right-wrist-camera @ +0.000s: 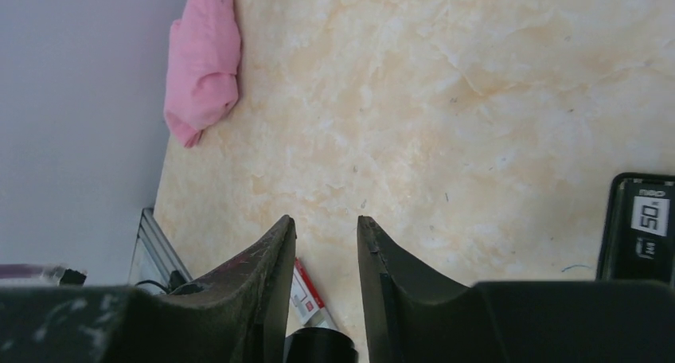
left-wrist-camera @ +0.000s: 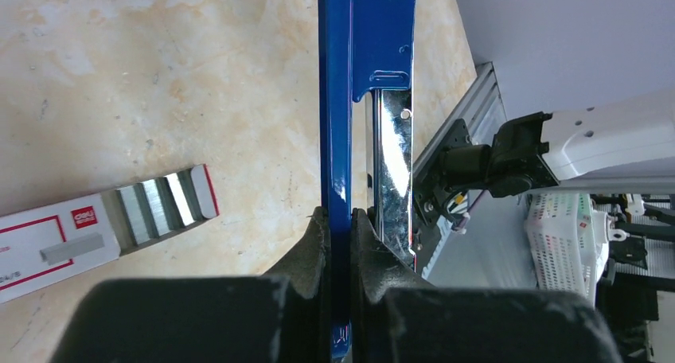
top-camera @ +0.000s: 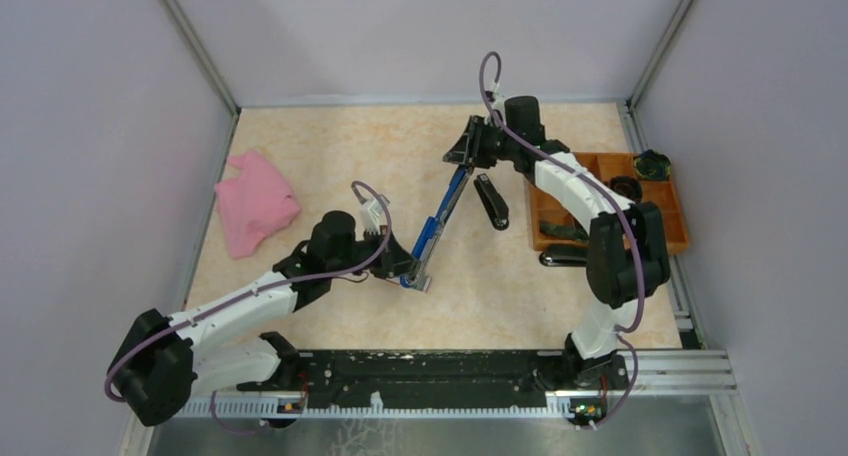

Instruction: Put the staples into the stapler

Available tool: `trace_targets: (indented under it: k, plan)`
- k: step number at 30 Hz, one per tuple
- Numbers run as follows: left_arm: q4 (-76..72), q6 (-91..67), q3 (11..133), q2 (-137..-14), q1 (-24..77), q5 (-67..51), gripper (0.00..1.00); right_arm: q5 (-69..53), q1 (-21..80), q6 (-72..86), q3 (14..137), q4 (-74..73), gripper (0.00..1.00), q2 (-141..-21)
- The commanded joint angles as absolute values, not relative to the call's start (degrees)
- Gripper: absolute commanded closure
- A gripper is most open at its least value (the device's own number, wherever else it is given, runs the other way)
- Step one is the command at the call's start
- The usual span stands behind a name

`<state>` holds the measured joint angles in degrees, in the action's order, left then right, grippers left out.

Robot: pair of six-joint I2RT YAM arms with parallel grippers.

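The counter (top-camera: pixel 330 146) is a beige, marble-patterned sheet, boxed in on three sides by plain pale lilac walls (top-camera: pixel 100 96). Metal rails (top-camera: pixel 195 51) run up the corners, and a black strip (top-camera: pixel 430 366) with the arm bases closes the near edge. A crumpled pink cloth (top-camera: pixel 255 204) lies at the left side, close to the wall. At the right edge sits an orange tray (top-camera: pixel 583 157) with compartments holding dark items too small to tell.

The blue stapler (top-camera: pixel 440 216) is swung open into one long line across the middle of the counter. The left gripper (top-camera: pixel 405 273) is clamped on its near end; the left wrist view shows both fingers (left-wrist-camera: pixel 314 243) pressed against the blue arm, with the chrome magazine (left-wrist-camera: pixel 394 164) just beside them. The right gripper (top-camera: pixel 460 154) is at the far end of the stapler, its jaws parted, and the right wrist view shows mostly bare counter in the gap.

The staples (left-wrist-camera: pixel 95 232) lie flat on the counter just beside the left gripper, in a white box with red print, grey strips showing at its open end. A black stapler (top-camera: pixel 490 201) lies between the blue one and the tray.
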<state>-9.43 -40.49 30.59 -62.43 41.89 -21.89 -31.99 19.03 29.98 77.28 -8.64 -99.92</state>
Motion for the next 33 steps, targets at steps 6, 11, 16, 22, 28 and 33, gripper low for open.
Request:
trace_targets:
  k: [6, 11, 16, 22, 28, 33]
  plan:
    - [-25.2, -47.09, 28.87, -63.84, 38.14, -24.88, 1.0, -26.99, 16.48, 24.74, 79.31, -8.04, 0.51, -91.37]
    - [-27.31, -48.43, 28.56, -63.76, 37.71, -27.45, 1.0, -26.82, 16.52, 23.45, 81.16, -9.41, 0.51, -93.98]
    - [-25.15, -51.48, 28.77, -63.86, 36.17, -25.82, 1.0, -27.38, 16.52, 25.36, 77.19, -7.09, 0.51, -91.29]
    - [-29.63, -53.29, 28.54, -68.43, 34.41, -26.38, 1.0, -27.75, 18.89, 30.28, 70.89, -5.01, 0.5, -86.27]
    - [-31.39, -52.4, 30.95, -72.82, 34.19, -27.66, 1.0, -26.09, 24.66, 35.19, 65.97, -3.56, 0.47, -84.65]
    - [-32.96, -52.19, 31.64, -74.29, 34.19, -28.13, 1.0, -23.74, 27.32, 38.66, 63.1, -3.75, 0.47, -84.73]
